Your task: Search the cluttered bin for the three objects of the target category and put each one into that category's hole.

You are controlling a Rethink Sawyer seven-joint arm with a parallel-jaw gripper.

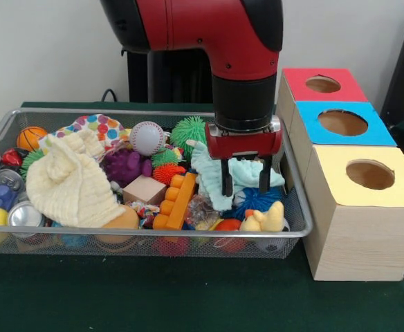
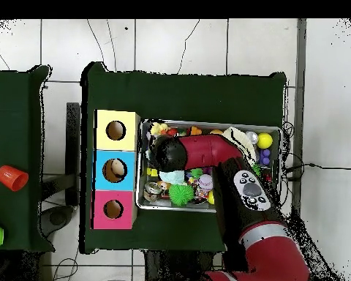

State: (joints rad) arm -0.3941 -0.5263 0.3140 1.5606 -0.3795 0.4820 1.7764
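The wire mesh bin (image 1: 63, 111) (image 2: 208, 122) is full of toys and cloths. My gripper (image 1: 245, 181) hangs over its right part, fingers (image 1: 227, 178) apart and empty, tips down by a pale teal cloth (image 1: 212, 176). A yellow rubber duck (image 1: 264, 220) (image 2: 160, 129) lies just in front of the gripper, in the bin's front right corner. An orange knobbly toy (image 1: 174, 200) lies left of the gripper. The red-topped box's hole (image 1: 323, 84) (image 2: 113, 209) is beyond the bin's right end. In the overhead view the arm hides the gripper.
Blue-topped (image 1: 342, 122) and yellow-topped (image 1: 370, 174) boxes stand in a row with the red one. A cream cloth (image 1: 70, 183), baseball (image 1: 147, 137), green spiky ball (image 1: 188, 130), purple toy (image 1: 124, 166) and cans (image 1: 23, 216) fill the bin. A red cup (image 2: 12, 178) stands on a side table.
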